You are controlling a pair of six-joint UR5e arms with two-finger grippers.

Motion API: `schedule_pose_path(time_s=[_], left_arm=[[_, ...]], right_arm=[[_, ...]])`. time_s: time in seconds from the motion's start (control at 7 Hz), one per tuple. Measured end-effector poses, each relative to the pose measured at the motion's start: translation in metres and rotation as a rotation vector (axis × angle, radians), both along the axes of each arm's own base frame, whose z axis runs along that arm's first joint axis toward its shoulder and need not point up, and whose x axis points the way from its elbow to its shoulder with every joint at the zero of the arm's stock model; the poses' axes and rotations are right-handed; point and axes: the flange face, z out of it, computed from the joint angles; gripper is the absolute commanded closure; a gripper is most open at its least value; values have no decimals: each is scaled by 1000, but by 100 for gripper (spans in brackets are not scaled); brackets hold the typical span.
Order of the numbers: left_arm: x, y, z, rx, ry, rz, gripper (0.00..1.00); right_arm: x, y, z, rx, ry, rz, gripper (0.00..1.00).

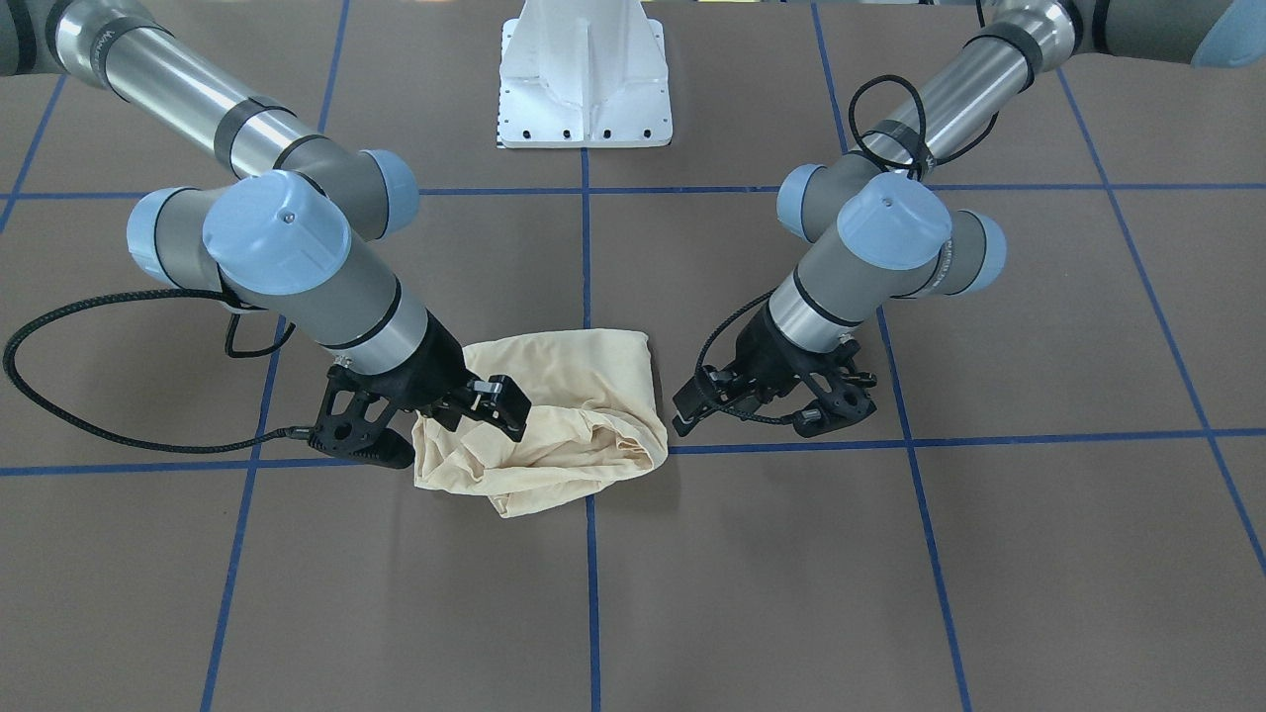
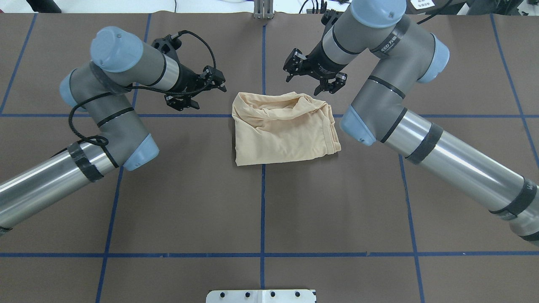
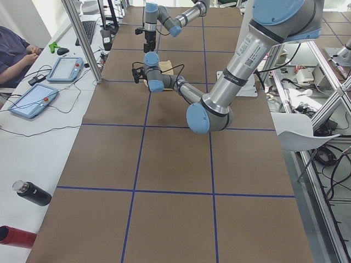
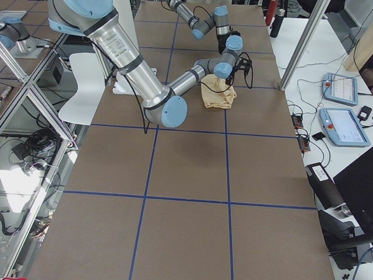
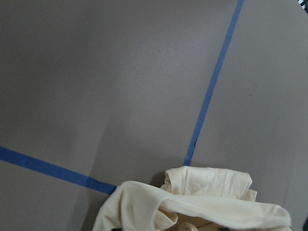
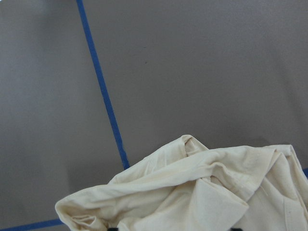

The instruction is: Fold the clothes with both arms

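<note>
The clothes are one pale cream-yellow shirt (image 2: 282, 128), lying as a rumpled folded bundle on the brown table near its middle (image 1: 564, 415). No print shows. My left gripper (image 2: 202, 90) hovers open just off the bundle's far left corner (image 1: 752, 420), apart from the cloth. My right gripper (image 2: 311, 80) is open above the far right edge (image 1: 445, 430), its fingers spread over the cloth with nothing held. Both wrist views show only the shirt's creased edge at the bottom of the picture (image 5: 192, 202) (image 6: 192, 192), with no fingertips in sight.
Blue tape lines (image 2: 263, 189) divide the brown table into squares. The white base pedestal (image 1: 584, 79) stands at the robot's side. Beyond the table's far side lie control tablets (image 3: 66, 68) (image 4: 344, 125), a seated person (image 3: 13, 52) and a dark bottle (image 3: 33, 193).
</note>
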Motion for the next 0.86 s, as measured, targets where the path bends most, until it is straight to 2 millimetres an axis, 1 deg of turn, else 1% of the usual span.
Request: schedule_pose_path(time_s=[0.14, 0.29, 0.43, 0.57, 0.71, 0.86], left_arm=[[-19, 5, 15, 24, -19, 1, 0], [-32, 7, 22, 40, -44, 4, 0], [-40, 6, 25, 48, -70, 8, 0], [-45, 5, 26, 54, -85, 10, 0], [-47, 5, 27, 55, -91, 10, 0], [-48, 5, 29, 55, -94, 10, 0]], right_arm=[[-23, 29, -6, 24, 29, -8, 0], [-56, 63, -11, 62, 83, -19, 1], [-85, 89, -10, 122, 147, -47, 1], [-104, 102, -6, 195, 204, -85, 1], [-118, 99, -2, 257, 254, -112, 1], [-133, 86, 1, 293, 302, -122, 2]])
